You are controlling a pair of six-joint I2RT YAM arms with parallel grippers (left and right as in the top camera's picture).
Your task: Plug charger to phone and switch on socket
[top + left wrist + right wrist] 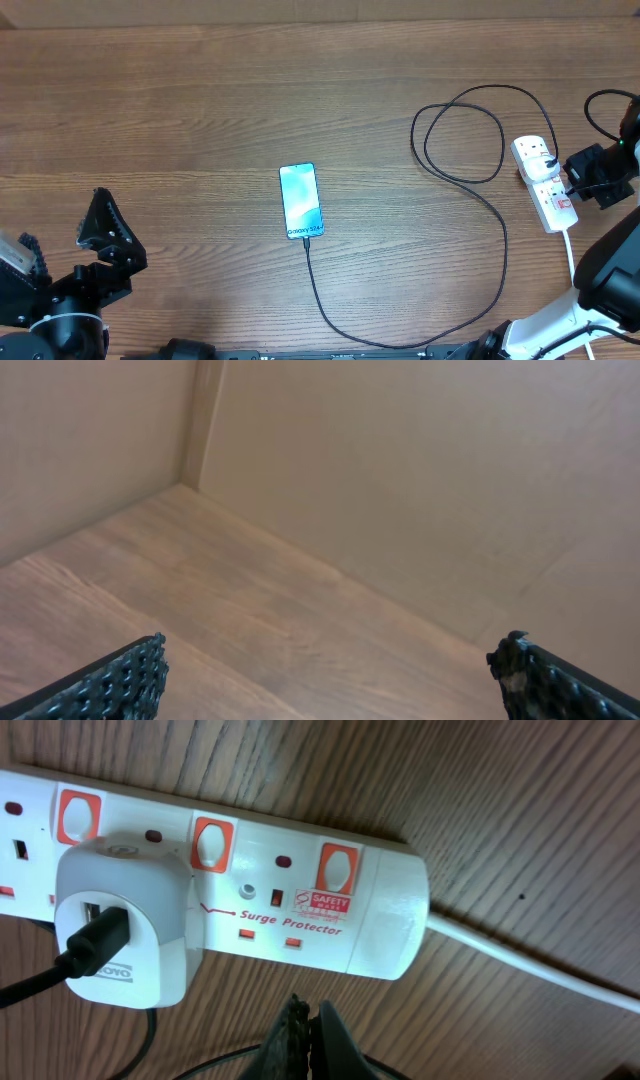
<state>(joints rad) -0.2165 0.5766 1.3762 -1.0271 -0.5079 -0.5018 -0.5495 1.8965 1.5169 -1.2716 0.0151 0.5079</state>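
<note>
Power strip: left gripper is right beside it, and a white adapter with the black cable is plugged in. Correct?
One thing is wrong: it is the right gripper beside the power strip, not the left. The overhead view shows this, with the left gripper far off at the lower left. The white adapter with the black cable is plugged in.

My right wrist feed cuts the socket [300, 910] off at the left edge, so its far end is lost to me. Its white cord [520, 955] runs out right, and the charger [90, 948] cable leaves left. Only the tips of the right fingers [300, 1038] poke in. Overhead, the phone [301, 201] port is too small to judge.
</note>
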